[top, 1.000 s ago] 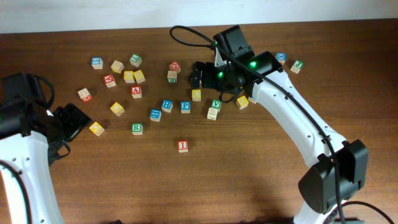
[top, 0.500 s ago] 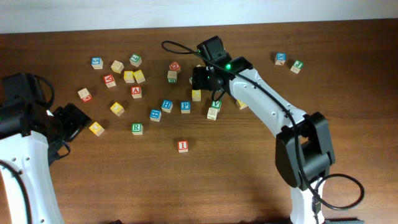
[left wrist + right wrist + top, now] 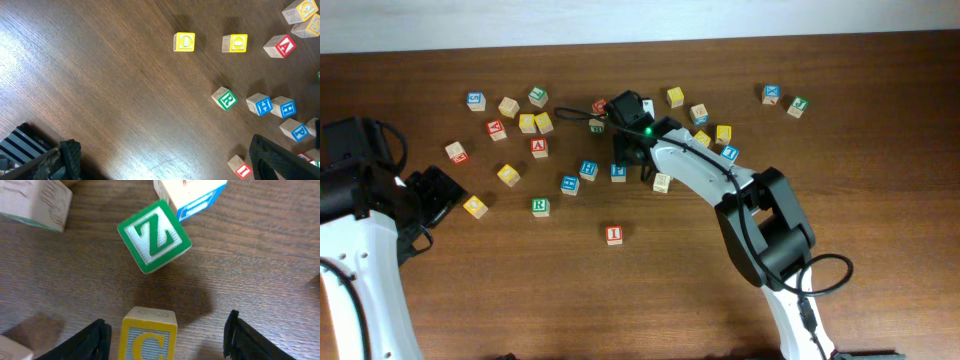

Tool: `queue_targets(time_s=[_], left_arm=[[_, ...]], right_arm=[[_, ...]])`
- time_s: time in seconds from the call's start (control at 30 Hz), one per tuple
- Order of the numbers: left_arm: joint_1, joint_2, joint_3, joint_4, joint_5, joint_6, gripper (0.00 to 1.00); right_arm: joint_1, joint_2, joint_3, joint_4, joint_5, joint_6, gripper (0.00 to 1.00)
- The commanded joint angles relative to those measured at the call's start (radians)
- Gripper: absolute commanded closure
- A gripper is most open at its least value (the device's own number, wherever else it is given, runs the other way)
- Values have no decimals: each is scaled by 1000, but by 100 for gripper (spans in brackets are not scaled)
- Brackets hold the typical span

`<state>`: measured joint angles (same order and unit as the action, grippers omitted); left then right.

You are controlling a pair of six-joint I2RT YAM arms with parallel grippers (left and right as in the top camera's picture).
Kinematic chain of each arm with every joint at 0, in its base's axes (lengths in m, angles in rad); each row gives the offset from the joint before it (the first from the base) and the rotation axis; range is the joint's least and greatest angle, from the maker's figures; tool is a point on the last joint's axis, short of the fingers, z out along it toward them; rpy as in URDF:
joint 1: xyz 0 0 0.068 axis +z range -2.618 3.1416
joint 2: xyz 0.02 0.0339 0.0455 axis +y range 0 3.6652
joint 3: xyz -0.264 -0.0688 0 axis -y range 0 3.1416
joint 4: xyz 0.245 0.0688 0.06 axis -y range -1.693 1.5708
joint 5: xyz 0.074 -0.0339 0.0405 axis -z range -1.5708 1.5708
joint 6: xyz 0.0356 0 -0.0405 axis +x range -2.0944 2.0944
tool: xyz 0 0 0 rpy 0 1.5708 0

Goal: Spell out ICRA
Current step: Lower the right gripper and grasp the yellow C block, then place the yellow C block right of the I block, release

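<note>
- Right gripper (image 3: 165,332): jaws spread wide, one finger on each side of the C block (image 3: 149,337), neither touching it. Nothing is held.
- C block: stands on the table (image 3: 260,255) in the gap between the fingers, nearer the left finger, in the middle of the scattered cluster; the overhead view hides it under the wrist.
- Orientation: letter face up, the C reading upright toward the wrist camera. It looks like a cube, so it has no long axis; its sides run roughly parallel to the fingers.
- Judgement, step in hand: grasping C. Centre the block between the fingers first, then descend squarely and close on the two side faces, so the block does not twist.
- Z block (image 3: 155,236): just beyond C, turned at an angle, apart from it. Keep the fingertips short of it.
- I block (image 3: 613,235): alone, well apart from the cluster; C likely belongs beside it.
- Left gripper (image 3: 170,155): spread, empty, well apart from the work.
</note>
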<state>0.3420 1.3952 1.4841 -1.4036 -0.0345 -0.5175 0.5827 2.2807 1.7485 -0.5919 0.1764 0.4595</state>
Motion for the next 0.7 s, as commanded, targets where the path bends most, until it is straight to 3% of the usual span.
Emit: queue_targets(time_s=[0.0, 0.17, 0.27, 0.33, 0.67], left_arm=[[6, -3, 11, -1, -11, -9, 1], [6, -3, 11, -1, -11, -9, 1], [6, -3, 11, -1, -11, -9, 1], [6, -3, 11, 0, -11, -10, 1], [6, -3, 11, -1, -11, -9, 1]], right_arm=[[9, 17, 17, 14, 19, -3, 41], [12, 20, 17, 14, 11, -2, 58], [26, 21, 17, 8, 13, -2, 59], [29, 21, 17, 0, 16, -2, 66], [26, 20, 20, -18, 46, -3, 78]])
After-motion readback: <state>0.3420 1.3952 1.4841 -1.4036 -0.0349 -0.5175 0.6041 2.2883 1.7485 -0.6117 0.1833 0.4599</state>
